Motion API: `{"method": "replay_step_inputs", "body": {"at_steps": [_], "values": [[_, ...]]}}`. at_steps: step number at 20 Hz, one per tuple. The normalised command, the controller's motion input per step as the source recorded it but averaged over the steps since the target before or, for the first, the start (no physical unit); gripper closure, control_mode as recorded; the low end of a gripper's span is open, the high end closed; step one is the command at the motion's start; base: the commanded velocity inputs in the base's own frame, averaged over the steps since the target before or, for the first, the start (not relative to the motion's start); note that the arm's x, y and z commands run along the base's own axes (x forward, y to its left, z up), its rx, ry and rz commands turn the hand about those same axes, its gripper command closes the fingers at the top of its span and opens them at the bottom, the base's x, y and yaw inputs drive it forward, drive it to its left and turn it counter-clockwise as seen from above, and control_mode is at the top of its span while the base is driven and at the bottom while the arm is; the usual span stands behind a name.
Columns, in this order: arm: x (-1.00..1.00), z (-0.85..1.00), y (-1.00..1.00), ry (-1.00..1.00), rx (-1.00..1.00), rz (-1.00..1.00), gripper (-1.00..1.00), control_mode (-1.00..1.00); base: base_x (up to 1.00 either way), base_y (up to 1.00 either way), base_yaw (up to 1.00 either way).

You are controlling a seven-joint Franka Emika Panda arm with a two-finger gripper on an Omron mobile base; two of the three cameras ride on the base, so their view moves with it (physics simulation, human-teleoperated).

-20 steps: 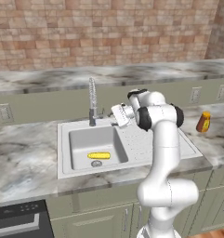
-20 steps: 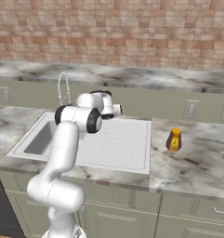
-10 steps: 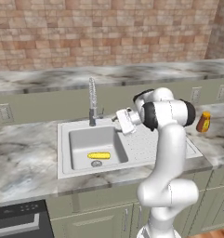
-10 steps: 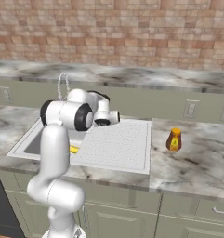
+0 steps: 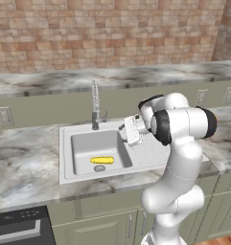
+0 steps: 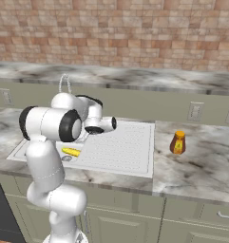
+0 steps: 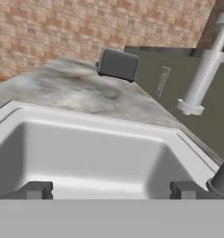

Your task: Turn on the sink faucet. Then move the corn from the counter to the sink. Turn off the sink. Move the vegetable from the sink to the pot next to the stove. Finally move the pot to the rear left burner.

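Note:
The yellow corn [image 5: 101, 160] lies on the floor of the white sink basin [image 5: 83, 143], near the drain; in the right base view the corn [image 6: 71, 152] shows just past my arm. The spring-neck faucet [image 5: 95, 103] stands behind the basin, and I see no stream under its spout. My gripper [image 5: 124, 130] hangs open and empty over the basin's right rim, above and to the right of the corn. In the hand view my gripper [image 7: 109, 190] points into the bare basin [image 7: 95, 153], its fingertips [image 7: 36, 189] wide apart, with the faucet [image 7: 204, 69] at the right.
A ribbed drainboard [image 6: 123, 144] lies to the right of the basin. An amber bottle [image 6: 177, 142] stands on the marble counter [image 6: 196, 161] beyond it. A corner of the black dishwasher [image 5: 21, 229] shows at the lower left. Wall outlets sit on the backsplash [image 5: 4, 116].
My arm has swung its elbow forward and to the right, and the hand has dropped from beside the faucet to the basin's right rim. The jaws stayed open. The corn has not moved.

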Motion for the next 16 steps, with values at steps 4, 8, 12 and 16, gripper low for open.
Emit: {"method": "replay_step_inputs", "body": {"at_steps": [4,8,12,16], "values": [[-0.22,0.16,0.14,0.06,-0.29,-0.08,-1.00,-1.00,0.00,0.00,0.00],[-0.16,0.03,0.19,0.10,-0.28,-0.08,-1.00,-1.00,0.00,0.00,0.00],[-0.03,-0.12,0.13,0.13,-0.24,-0.04,-1.00,-1.00,0.00,0.00,0.00],[0.00,-0.21,0.07,0.16,-0.18,0.00,-1.00,-1.00,0.00,0.00,0.00]]}}
